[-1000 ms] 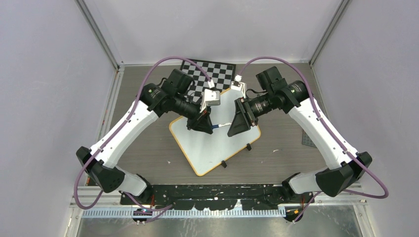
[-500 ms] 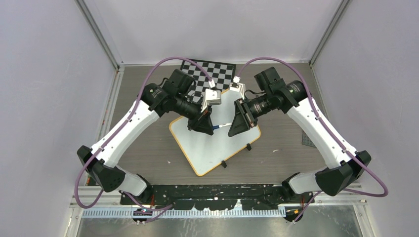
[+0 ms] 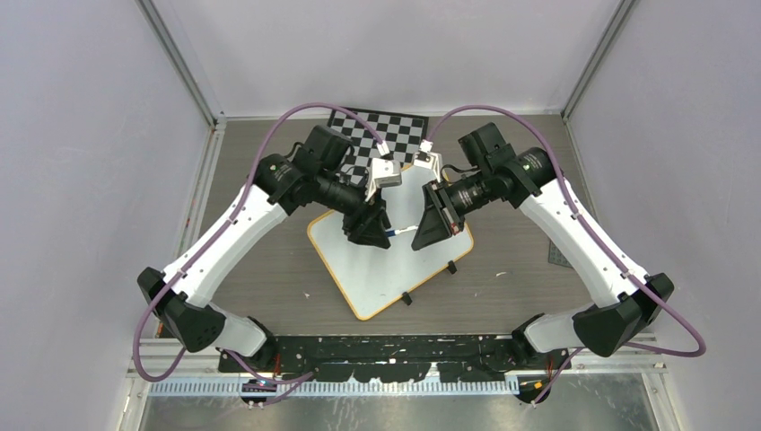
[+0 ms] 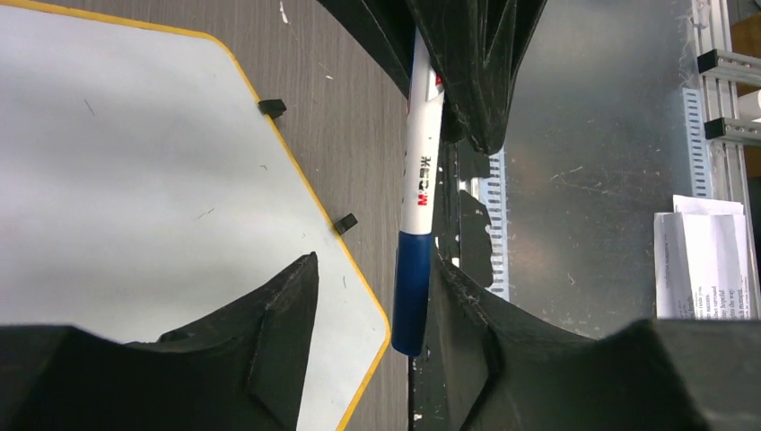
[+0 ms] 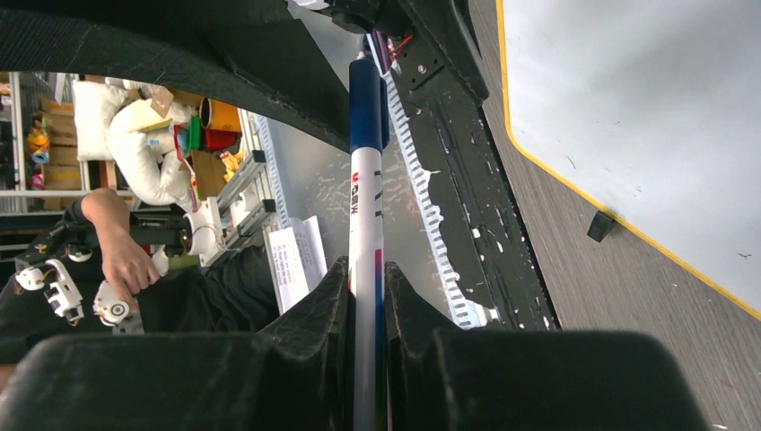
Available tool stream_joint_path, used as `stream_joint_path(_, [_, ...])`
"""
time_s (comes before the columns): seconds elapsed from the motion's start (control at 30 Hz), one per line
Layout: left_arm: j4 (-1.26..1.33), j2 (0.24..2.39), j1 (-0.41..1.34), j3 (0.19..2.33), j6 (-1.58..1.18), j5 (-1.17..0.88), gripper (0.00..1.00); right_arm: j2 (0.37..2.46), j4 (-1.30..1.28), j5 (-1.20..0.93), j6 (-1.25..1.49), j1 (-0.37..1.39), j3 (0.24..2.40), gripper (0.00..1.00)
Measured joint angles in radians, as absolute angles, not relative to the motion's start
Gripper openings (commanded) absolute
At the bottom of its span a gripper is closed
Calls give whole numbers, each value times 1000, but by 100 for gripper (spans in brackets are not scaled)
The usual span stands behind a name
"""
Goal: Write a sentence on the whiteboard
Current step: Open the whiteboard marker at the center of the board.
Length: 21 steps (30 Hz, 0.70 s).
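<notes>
1. Pinching the white barrel of the marker (image 5: 366,224) in the right gripper (image 5: 366,287), jaws pressed onto it from both sides.
2. Standing spread at the left gripper (image 4: 372,296), with the marker's blue cap (image 4: 412,296) resting against one finger and a clear gap to the other, so no clamp on that end.
3. Carried roughly level in the air between the two grippers, over the whiteboard (image 3: 377,278), itself lying flat, skewed and blank near the middle of the table (image 3: 269,251), just this side of the chessboard (image 3: 395,126).
4. Probably mid hand-over or mid uncapping; no writing possible with the cap on.
5. Risk of droop or slip: gripped at the rear of a smooth round barrel by one gripper alone, with most of the length hanging free. Could tilt in the jaws, drop onto the board and roll away.
6. Risk of snagging: pulling the left gripper off while one finger touches the cap could drag or twist the marker out of line in the right jaws.
7. Risk of a stuck cap: tugging it without a square, firm hold on both ends could yank the whole marker free instead.
8. Risk of board skid under writing pressure; cannot tell whether the small black clips (image 4: 272,108) fasten it down.
</notes>
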<state>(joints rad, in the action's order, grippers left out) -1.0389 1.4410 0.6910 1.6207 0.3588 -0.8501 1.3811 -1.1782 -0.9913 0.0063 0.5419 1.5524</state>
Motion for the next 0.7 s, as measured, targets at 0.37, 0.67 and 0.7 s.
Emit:
stream_joint_path(0.37, [-982, 1417, 676, 1604, 300, -786, 44, 1381, -1149, -989, 20, 539, 1552, 0])
stream_joint_path(0.67, [-943, 1400, 649, 1604, 241, -776, 42, 1381, -1143, -984, 20, 539, 1552, 0])
stream_joint_path(0.7, [-937, 1398, 646, 1602, 242, -787, 42, 1381, -1142, -984, 20, 539, 1552, 0])
